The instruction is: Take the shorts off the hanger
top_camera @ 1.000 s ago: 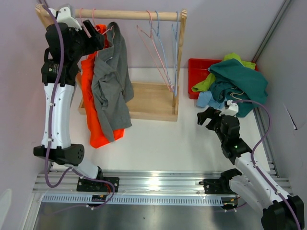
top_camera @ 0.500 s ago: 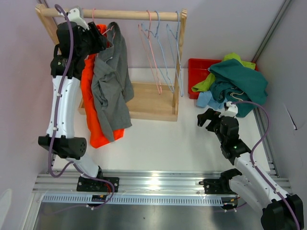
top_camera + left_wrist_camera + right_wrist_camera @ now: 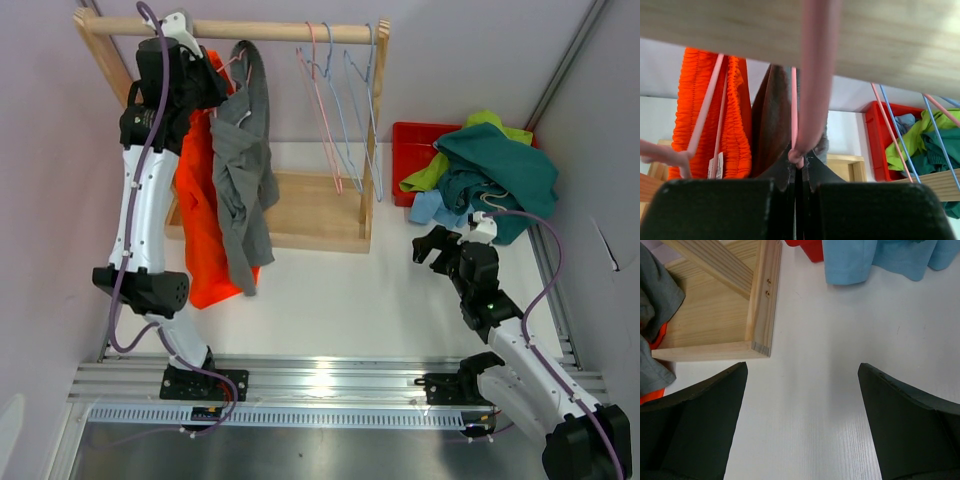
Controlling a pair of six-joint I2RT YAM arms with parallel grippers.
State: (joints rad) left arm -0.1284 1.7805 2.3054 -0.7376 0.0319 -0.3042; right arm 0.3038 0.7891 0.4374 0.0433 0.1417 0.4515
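Orange shorts (image 3: 205, 220) and grey shorts (image 3: 245, 170) hang on pink hangers from the wooden rail (image 3: 280, 31). My left gripper (image 3: 212, 82) is up under the rail between them. In the left wrist view it (image 3: 797, 167) is shut on the pink hanger's hook (image 3: 805, 100), with the grey shorts (image 3: 772, 120) just behind and the orange shorts (image 3: 735, 125) to the left. Teal (image 3: 505, 170), lime green (image 3: 430, 170) and light blue shorts (image 3: 432, 208) lie heaped on the red tray (image 3: 410, 140). My right gripper (image 3: 432, 247) is open above the white table (image 3: 800, 390), holding nothing.
Three empty pink and blue hangers (image 3: 335, 110) dangle at the rail's right end beside the post (image 3: 378, 110). The rack's wooden base (image 3: 310, 210) sits below them, its corner (image 3: 757, 347) near my right gripper. A light blue hem (image 3: 850, 262) shows ahead of it.
My left arm moved right along the rail and its jaws shut on the pink hanger. The grey shorts bunched and swung; the empty hangers shifted. The right arm stayed still.
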